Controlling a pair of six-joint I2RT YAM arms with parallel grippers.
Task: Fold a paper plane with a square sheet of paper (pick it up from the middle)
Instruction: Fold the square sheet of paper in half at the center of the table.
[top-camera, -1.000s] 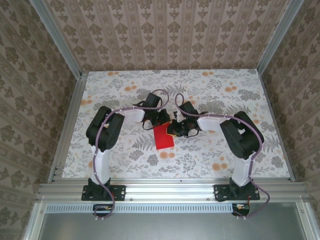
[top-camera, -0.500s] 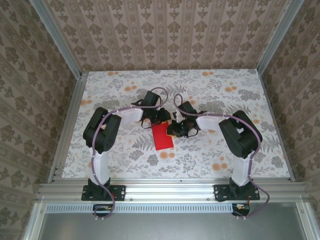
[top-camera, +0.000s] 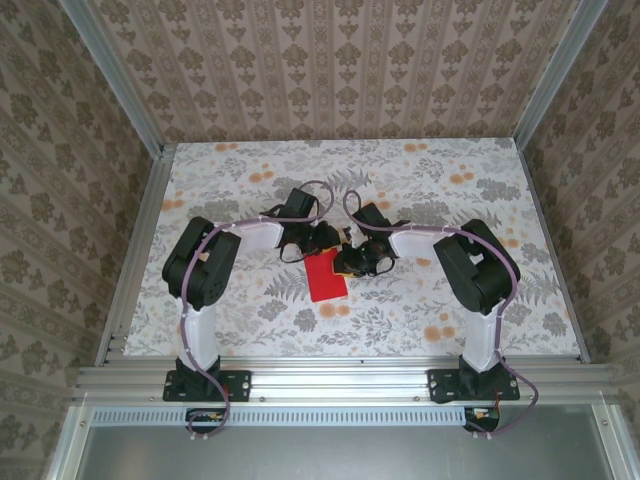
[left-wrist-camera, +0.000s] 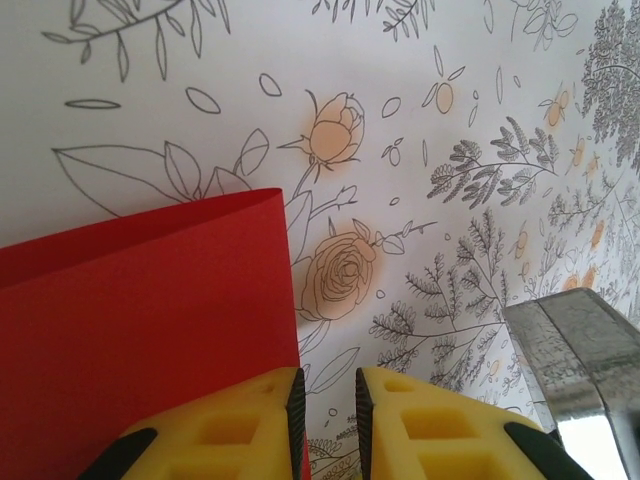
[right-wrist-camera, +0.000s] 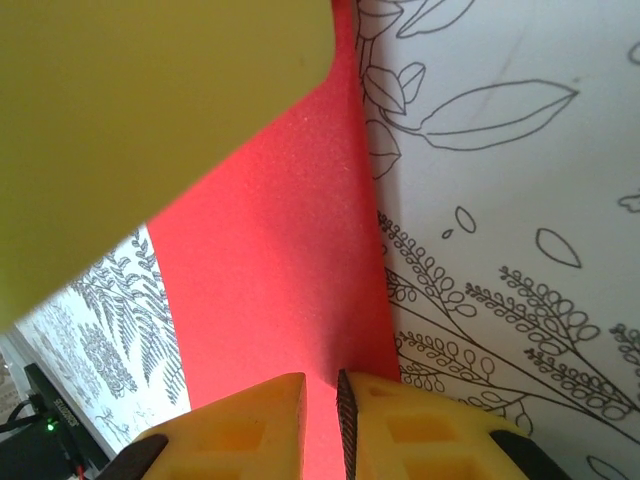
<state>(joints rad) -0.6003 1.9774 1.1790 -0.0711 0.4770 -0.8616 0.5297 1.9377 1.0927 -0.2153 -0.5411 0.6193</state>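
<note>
Meeting over the middle of the floral-patterned table (top-camera: 450, 300), both arms reach inward to the red sheet of paper (top-camera: 327, 280), which lies roughly midway between the left and right edges. From above the sheet reads as an upright rectangle, slightly tilted, with its far end at the two grippers.

The left gripper (top-camera: 322, 240) sits at the sheet's far left corner. Its wrist camera shows the yellow fingers (left-wrist-camera: 240, 430) a narrow slit apart with tablecloth visible through the gap. The paper's straight edge (left-wrist-camera: 150, 320) runs down to the inner face of the left-hand finger.

The right gripper (top-camera: 350, 262) is at the sheet's far right side. Its own fingers (right-wrist-camera: 420, 430) are also barely parted, with red paper (right-wrist-camera: 280, 280) filling the slit. Whether they pinch it I cannot tell. A blurred yellow shape (right-wrist-camera: 130, 120) looms just above the paper.
</note>
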